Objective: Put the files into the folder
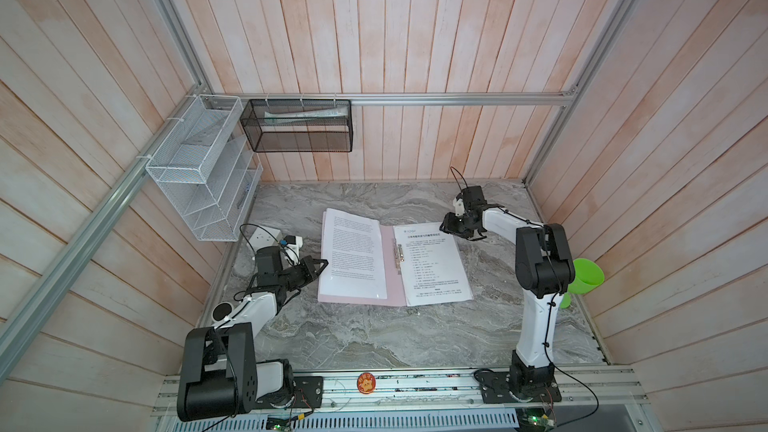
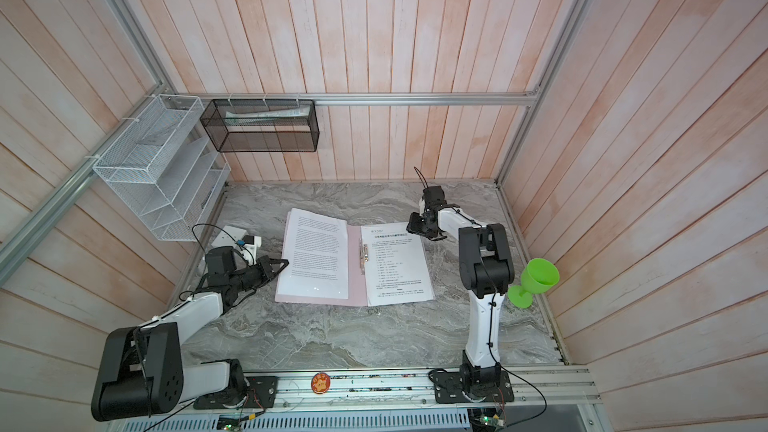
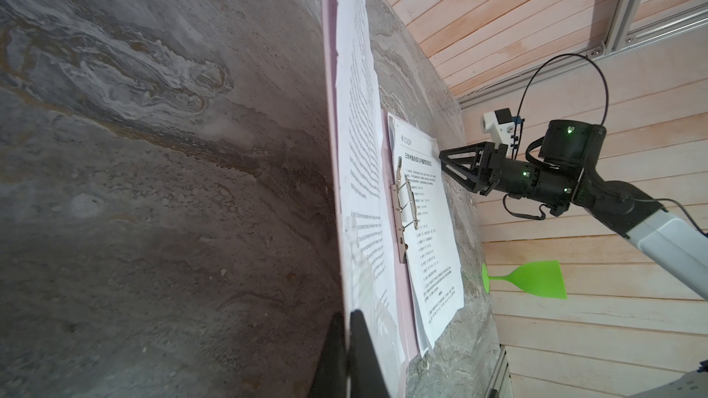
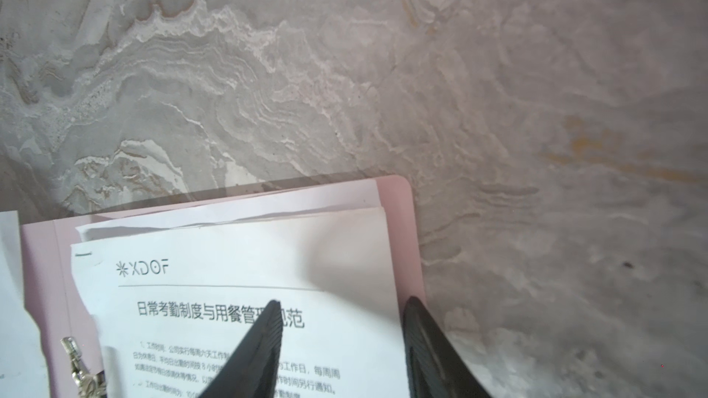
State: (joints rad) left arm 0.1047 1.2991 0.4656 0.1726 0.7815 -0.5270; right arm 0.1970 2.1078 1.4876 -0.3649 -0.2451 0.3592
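Open folder (image 1: 392,288) on the desk (image 1: 374,338), left leaf raised, spine running near-to-far; files (image 1: 434,263) lie on both leaves. My left hand (image 1: 324,262), closed, meets the left leaf's outer edge, so I judge it nearest for swinging that leaf rightward. My right hand (image 4: 343,302) hovers, jaws apart, over the files' far corner.

White wire rack (image 1: 195,168) and black mesh basket (image 1: 299,126) hang far left (papers in the black one), green goblet (image 2: 536,280) at the surface's (image 1: 374,334) right edge.
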